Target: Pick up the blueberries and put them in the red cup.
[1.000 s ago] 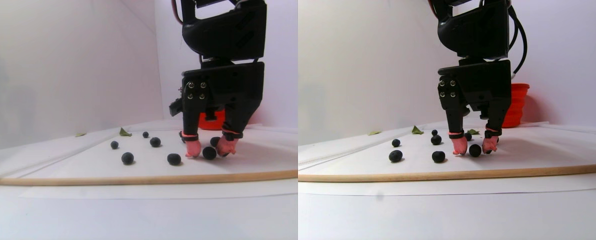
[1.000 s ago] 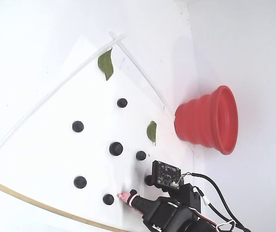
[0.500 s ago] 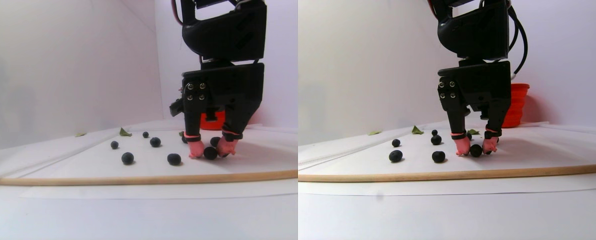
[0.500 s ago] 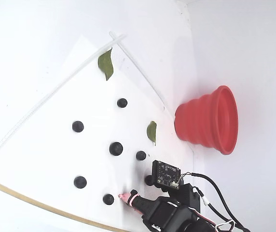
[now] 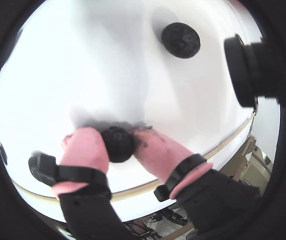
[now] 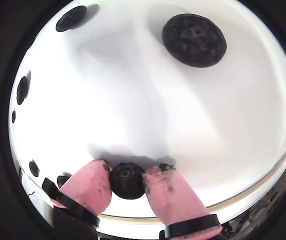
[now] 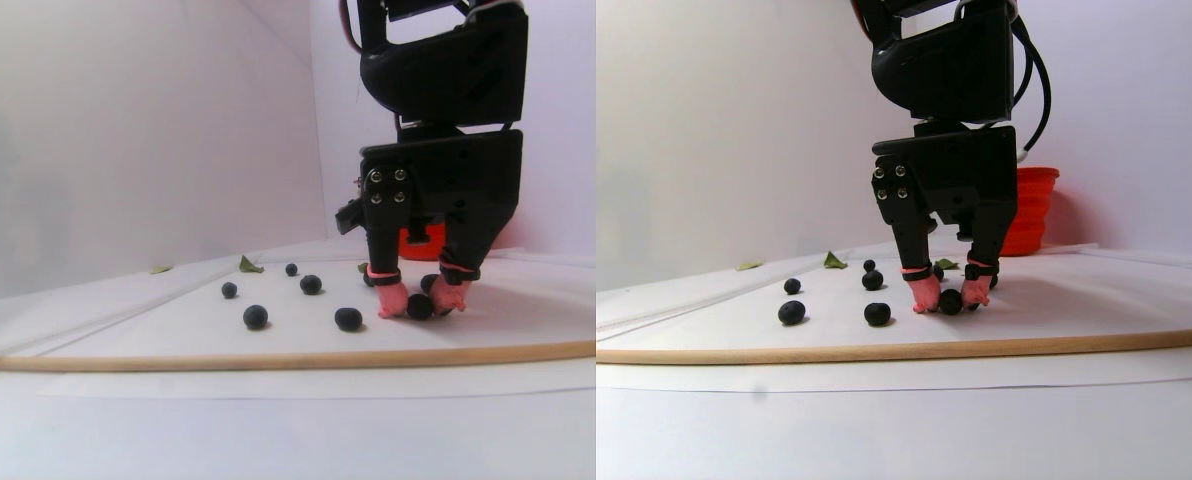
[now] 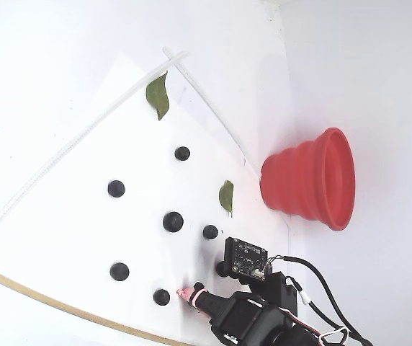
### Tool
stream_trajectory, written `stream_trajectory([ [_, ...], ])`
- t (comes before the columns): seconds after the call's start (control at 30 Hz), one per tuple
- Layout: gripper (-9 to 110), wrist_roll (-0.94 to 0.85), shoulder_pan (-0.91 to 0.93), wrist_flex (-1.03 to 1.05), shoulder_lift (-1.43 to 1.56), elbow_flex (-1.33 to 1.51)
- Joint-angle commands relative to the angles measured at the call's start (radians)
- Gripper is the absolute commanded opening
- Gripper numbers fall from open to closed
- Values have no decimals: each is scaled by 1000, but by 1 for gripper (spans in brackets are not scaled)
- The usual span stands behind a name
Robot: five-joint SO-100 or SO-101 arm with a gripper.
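My pincer (image 6: 128, 182) is clamped on one blueberry (image 6: 127, 181), low centre in a wrist view. The red cup (image 8: 314, 180) stands upright at right in the fixed view, mouth facing up.

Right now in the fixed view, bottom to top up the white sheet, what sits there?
Wooden strip → blueberry beside the pincer → largest blueberry → topmost blueberry → big green leaf.

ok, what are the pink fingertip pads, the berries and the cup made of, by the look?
Fingertip pads: soft pink rubber or silicone, matte, smudged dark.
Blueberry between them: near-black, matte, dimpled top; real or fake, cannot tell.
Red cup: ribbed, stepped walls, slight sheen, probably collapsible silicone or plastic.
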Motion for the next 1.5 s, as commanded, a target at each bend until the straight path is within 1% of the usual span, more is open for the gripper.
stream_trajectory([
  [0.0, 11, -14, 0, 12, 109, -44],
  [0.43, 11, -21, 8, 87, 233, -81],
  [0.8, 11, -35, 18, 135, 291, -176],
  [1.47, 12, -34, 17, 172, 313, -350],
])
